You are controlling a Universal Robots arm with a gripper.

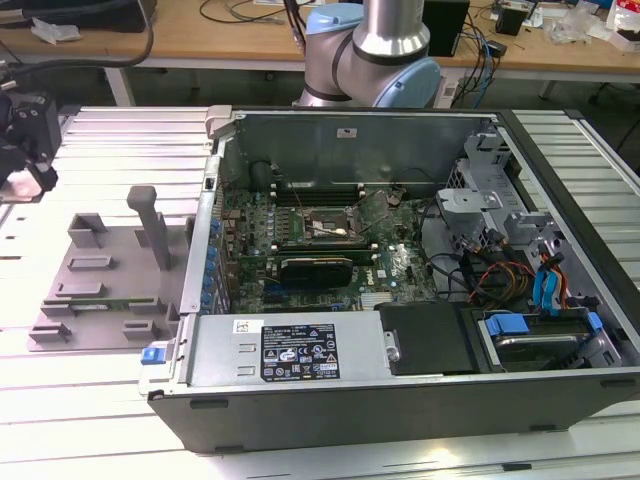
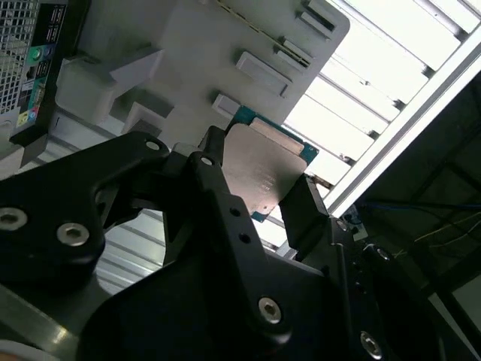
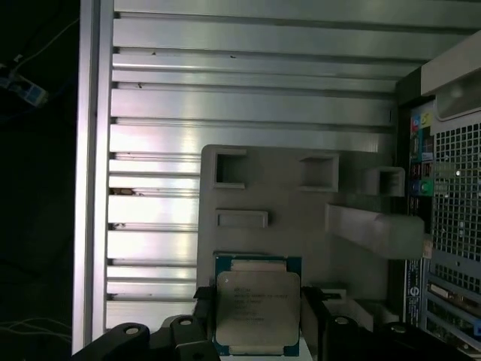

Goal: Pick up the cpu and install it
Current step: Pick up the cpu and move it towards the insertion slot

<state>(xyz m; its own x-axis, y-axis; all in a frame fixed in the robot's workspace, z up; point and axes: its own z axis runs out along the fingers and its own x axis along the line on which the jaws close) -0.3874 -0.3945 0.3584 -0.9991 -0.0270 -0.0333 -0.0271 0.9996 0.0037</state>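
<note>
The cpu, a flat square chip with a silver-grey top and a blue-green rim, sits between the black fingers of my gripper, which is shut on its two opposite edges. The first wrist view has the cpu held over the near end of the grey plastic tray. In the exterior view my gripper hangs at the far left edge, above the slatted table and left of the tray. The open socket lies on the motherboard inside the computer case.
The open computer case fills the middle and right of the exterior view, with a black card, cables and drive bays inside. The tray has upright posts. The arm's base stands behind the case.
</note>
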